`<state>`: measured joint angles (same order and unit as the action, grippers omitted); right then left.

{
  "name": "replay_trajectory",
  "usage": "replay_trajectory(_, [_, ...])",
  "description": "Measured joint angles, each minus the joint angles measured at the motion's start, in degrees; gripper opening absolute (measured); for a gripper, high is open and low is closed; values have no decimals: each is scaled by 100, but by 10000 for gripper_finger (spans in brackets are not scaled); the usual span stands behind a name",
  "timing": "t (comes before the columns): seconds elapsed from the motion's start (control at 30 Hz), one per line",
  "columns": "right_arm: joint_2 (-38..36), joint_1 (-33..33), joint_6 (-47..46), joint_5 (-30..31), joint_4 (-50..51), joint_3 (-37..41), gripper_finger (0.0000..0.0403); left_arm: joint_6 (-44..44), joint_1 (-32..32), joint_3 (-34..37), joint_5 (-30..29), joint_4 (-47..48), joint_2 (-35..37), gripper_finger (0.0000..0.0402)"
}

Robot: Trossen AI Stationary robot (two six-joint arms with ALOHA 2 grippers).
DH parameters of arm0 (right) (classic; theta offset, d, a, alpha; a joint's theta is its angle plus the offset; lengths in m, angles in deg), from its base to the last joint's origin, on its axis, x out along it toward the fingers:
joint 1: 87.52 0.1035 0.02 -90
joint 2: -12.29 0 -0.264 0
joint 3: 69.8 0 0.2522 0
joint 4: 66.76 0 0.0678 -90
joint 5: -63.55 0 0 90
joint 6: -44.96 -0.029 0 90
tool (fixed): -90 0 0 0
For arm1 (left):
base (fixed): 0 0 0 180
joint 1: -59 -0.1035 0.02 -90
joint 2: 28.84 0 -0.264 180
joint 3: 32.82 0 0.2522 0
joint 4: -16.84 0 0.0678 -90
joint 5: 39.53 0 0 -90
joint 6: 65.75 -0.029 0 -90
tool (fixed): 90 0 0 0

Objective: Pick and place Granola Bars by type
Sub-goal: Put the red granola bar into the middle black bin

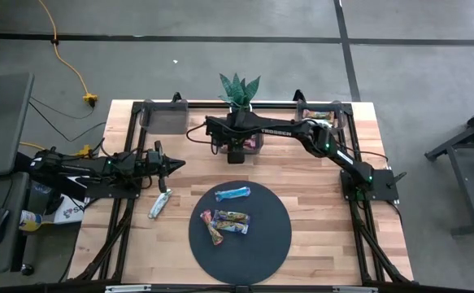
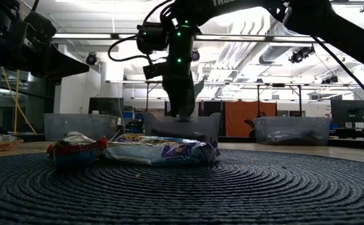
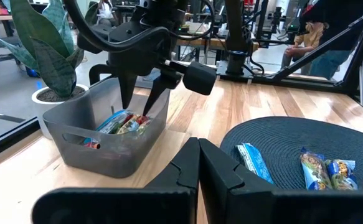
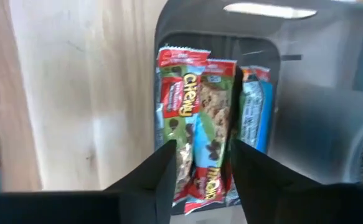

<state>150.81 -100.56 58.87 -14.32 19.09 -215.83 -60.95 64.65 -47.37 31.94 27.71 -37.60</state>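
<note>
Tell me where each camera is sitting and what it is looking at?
High view: above the table, looking straight down; shows both arms, the round mat and bars.
Low view: at tabletop height, looking across the mat; the right arm hangs over a bin.
Left wrist view: on the left arm; shows the shut left hand and the right hand above the grey bin.
Right wrist view: on the right arm, looking down past its fingers at bars in that bin.
Shared: both wrist views show the same bin.

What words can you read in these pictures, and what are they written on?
"CHEWY": on the red-topped granola bar in the grey bin, between the right gripper fingers.
"TROSSEN": on the right arm, small.
Other bar wrappers: print too blurred to read.
</note>
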Motion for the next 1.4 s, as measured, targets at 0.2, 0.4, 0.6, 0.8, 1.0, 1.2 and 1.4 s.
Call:
replay_trajectory(0.2, [-19, 62, -454, -236, 97, -59, 168, 1, 0, -1, 1, -1, -2, 1])
replay_trajectory(0.4, [-29, 219, -892, -662, 133, -269, 198, 2, 0, 0, 0, -1, 0, 1])
replay_trajectory(0.6, [-205, 362, -1231, -1276, 91, -273, 204, 0, 0, -1, 0, 3, -2, 1])
replay_trajectory(0.8, [-420, 509, -1261, -2031, 92, -278, 205, 2, 0, -1, 1, 4, -2, 1])
replay_trajectory(1.0, [-472, 720, -1579, -2848, 76, -278, 206, 2, 0, 1, 1, 2, -1, 1])
replay_trajectory(1.2, [-472, 1043, -2438, -3202, -66, -278, 206, 0, 0, 0, 2, 2, -2, 1])
replay_trajectory(1.4, [-471, 1397, -3076, -3222, -415, -278, 207, 0, 0, 0, 0, 1, -2, 1])
